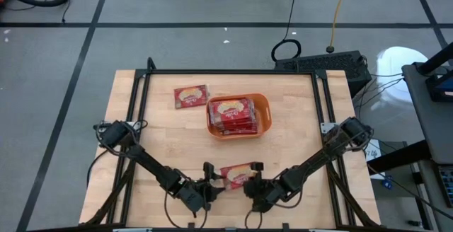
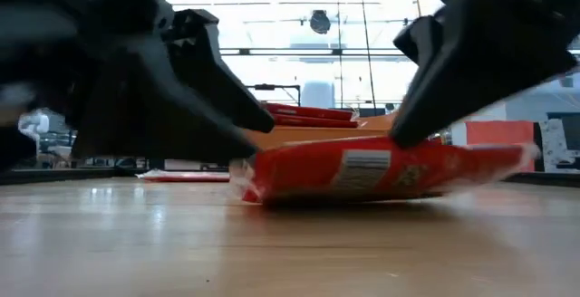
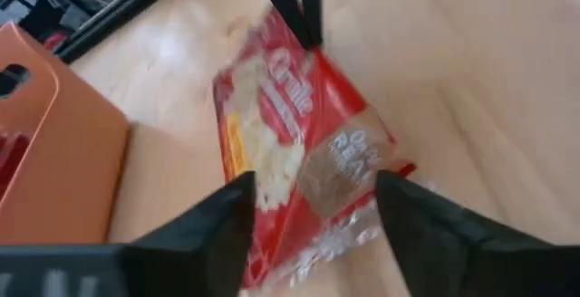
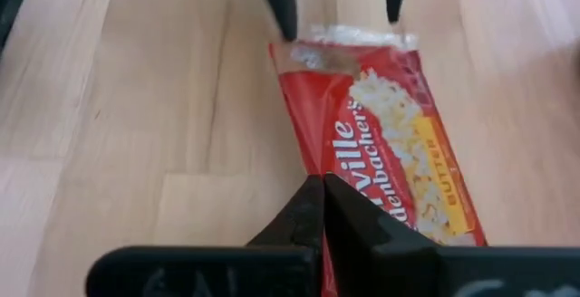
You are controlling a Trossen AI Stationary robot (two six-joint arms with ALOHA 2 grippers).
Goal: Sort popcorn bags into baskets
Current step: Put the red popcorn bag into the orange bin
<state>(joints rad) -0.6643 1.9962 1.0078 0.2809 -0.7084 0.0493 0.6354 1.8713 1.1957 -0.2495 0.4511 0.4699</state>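
Overhead, left tool [image 1: 209, 182], fingers spread, faces one end of a popcorn bag [image 1: 237, 173] tilted partly off the wooden bench [image 1: 156, 143]; right tool [image 1: 253, 182], closed, pinches its other end. This view and the low view show the second bag [image 1: 191, 96] beside the orange basket [image 1: 265, 112] of stacked bags. Low view adds bright ceiling lights beyond.

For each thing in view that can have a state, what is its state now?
Near bag: held by the right gripper, tilted partly off the table, a gripper at each end.
Far bag: flat on the table, beside the bin.
Bin: upright, holding stacked bags.
Left gripper: open, straddling the near bag's end.
Right gripper: shut, at the near bag's other end.
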